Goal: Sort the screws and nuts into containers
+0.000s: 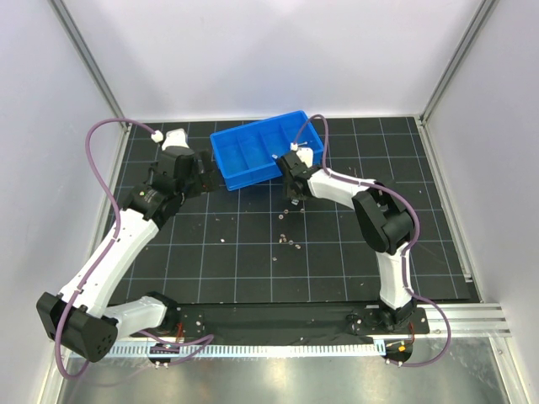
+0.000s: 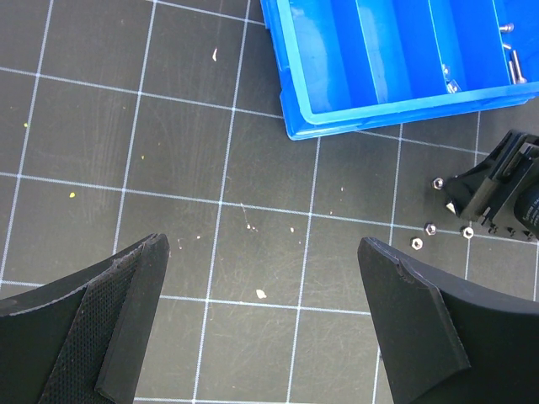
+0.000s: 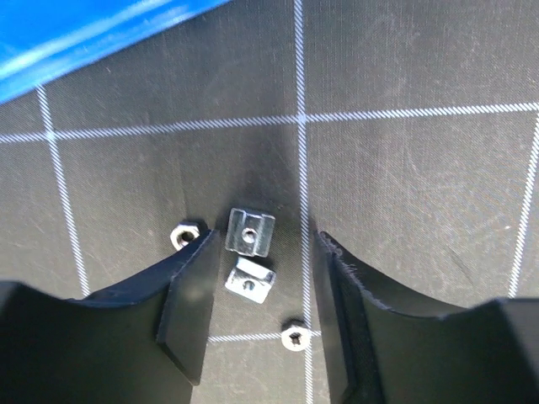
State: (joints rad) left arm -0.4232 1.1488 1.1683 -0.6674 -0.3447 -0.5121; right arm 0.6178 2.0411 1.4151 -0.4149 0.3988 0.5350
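The right claw [image 3: 261,252] stood half-open astride two nuts [image 3: 251,233] on the table [image 1: 337,252], gripping neither, near the tray [image 1: 244,172] by the far edge. The left claw [image 2: 263,246] gaped wide.

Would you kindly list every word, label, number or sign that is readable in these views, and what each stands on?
None can be read: the blue tray, the grid mat, the nuts, the left arm and the right arm show no legible text.

Holds left gripper [image 2: 263,248] spread wide, aimed down; points right gripper [image 3: 263,252] straight down too, jaws only partway apart.
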